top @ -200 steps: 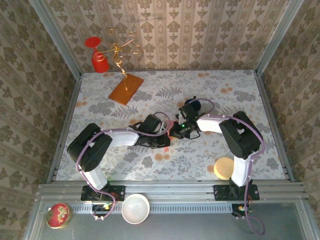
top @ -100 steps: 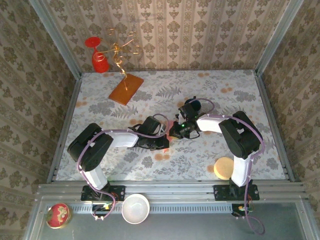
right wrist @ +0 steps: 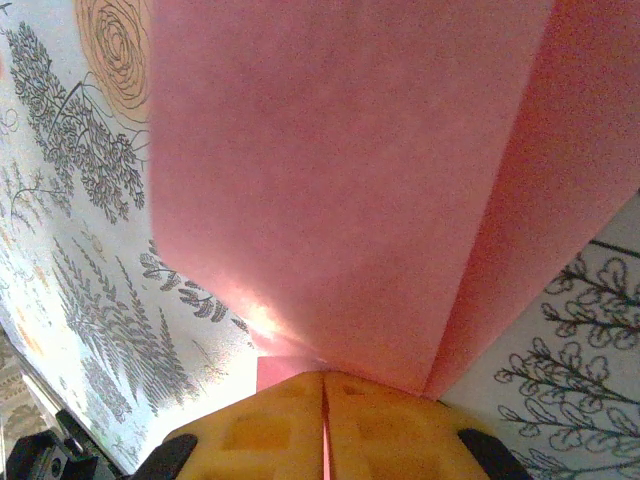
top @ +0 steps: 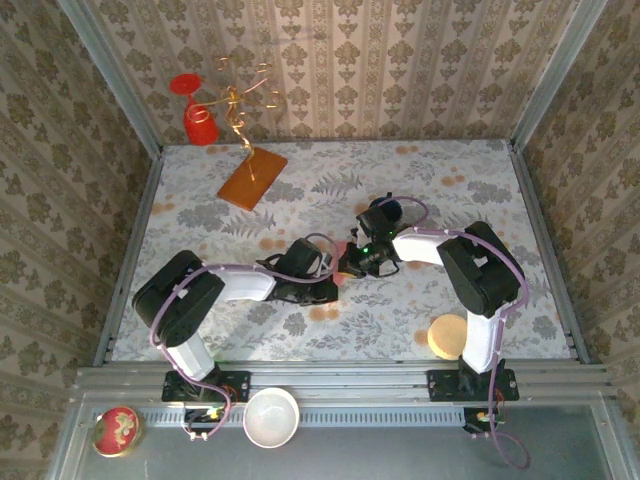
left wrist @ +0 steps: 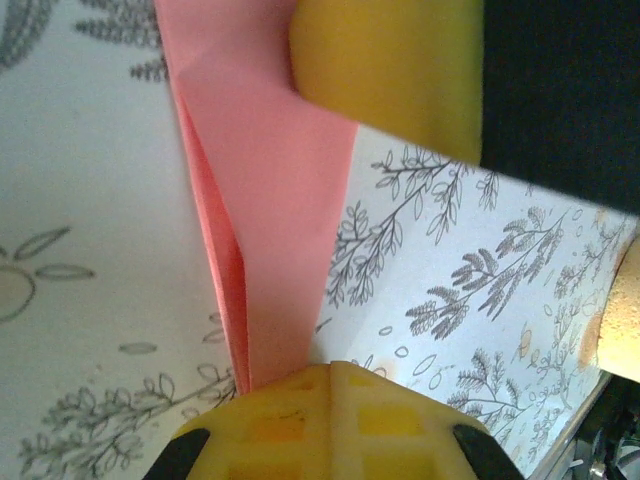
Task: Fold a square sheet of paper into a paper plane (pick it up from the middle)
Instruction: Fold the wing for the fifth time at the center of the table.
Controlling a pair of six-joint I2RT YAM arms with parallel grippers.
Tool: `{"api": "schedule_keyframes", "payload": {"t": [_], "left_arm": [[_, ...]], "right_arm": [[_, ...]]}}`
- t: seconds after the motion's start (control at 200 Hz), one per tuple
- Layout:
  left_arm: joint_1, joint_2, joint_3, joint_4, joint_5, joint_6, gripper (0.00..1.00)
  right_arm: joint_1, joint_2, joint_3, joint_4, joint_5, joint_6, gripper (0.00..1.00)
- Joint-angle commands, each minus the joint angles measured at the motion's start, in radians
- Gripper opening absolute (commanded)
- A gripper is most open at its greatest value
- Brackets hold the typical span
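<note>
**Folded pink sheet, held at two ends by both grippers**

- Left gripper (left wrist: 330,398): yellow pads pressed together, clamped on the narrow end of the sheet of paper (left wrist: 270,200).
- Right gripper (right wrist: 325,405): pads likewise closed, with a thin pink edge nipped in the seam between them. One of its yellow fingers (left wrist: 390,70) meets the sheet's far end at 12 o'clock in the left wrist view.
- Sheet of paper: pink-red, folded lengthwise, layered crease along one side. It spans between the two grippers over the floral table cover (top: 450,200), near the table's centre.
- Orange-brown board (top: 252,178): 11 o'clock from the grippers, well apart.
- Red cup (top: 198,122): farther out at 11 o'clock, in the far corner.
- Tan round disc (top: 448,335): 4 o'clock, beside the right arm.
- White bowl (top: 271,415): 7 o'clock, off the table.
</note>
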Motion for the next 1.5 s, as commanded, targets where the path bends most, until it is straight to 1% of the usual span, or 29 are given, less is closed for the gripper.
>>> {"api": "schedule_keyframes", "payload": {"t": [0.0, 0.14, 0.25, 0.43, 0.515, 0.6, 0.705, 0.78, 0.89, 1.03, 1.145, 1.27, 1.495], "left_arm": [[-0.026, -0.027, -0.068, -0.117, -0.003, -0.035, 0.00], [-0.047, -0.075, -0.109, -0.143, -0.013, -0.055, 0.00], [-0.040, -0.143, -0.112, -0.175, -0.022, -0.050, 0.00], [0.026, -0.308, -0.093, -0.167, -0.048, -0.042, 0.01], [0.051, -0.337, -0.086, -0.144, -0.058, -0.043, 0.02], [0.060, -0.304, -0.067, -0.111, -0.045, -0.046, 0.02], [0.058, -0.220, -0.038, -0.058, -0.008, -0.061, 0.01], [0.058, -0.172, -0.018, -0.049, -0.008, -0.066, 0.00], [0.058, -0.120, 0.009, -0.059, -0.018, -0.059, 0.00], [0.058, -0.065, 0.023, -0.037, -0.003, -0.063, 0.00], [0.060, -0.043, 0.027, -0.064, -0.024, -0.068, 0.00], [0.061, -0.031, 0.022, -0.132, -0.057, -0.068, 0.00], [0.057, -0.029, 0.005, -0.186, -0.072, -0.060, 0.00]], "right_arm": [[0.002, 0.067, -0.009, -0.085, 0.095, 0.015, 0.11], [0.002, 0.064, -0.012, -0.082, 0.095, 0.020, 0.12], [0.003, 0.058, -0.017, -0.084, 0.095, 0.027, 0.11], [0.020, 0.015, -0.047, -0.085, 0.105, 0.070, 0.11], [0.037, -0.005, -0.064, -0.067, 0.105, 0.112, 0.11], [0.056, -0.015, -0.077, -0.036, 0.087, 0.159, 0.11], [0.069, -0.032, -0.087, -0.004, 0.080, 0.207, 0.11], [0.069, -0.040, -0.092, 0.009, 0.080, 0.228, 0.11], [0.069, -0.043, -0.091, 0.012, 0.071, 0.233, 0.11], [0.069, -0.042, -0.089, 0.017, 0.063, 0.237, 0.11], [0.069, -0.048, -0.090, 0.017, 0.059, 0.234, 0.11], [0.069, -0.072, -0.079, 0.011, 0.067, 0.196, 0.11], [0.066, -0.126, -0.035, -0.015, 0.120, 0.043, 0.12]]}}
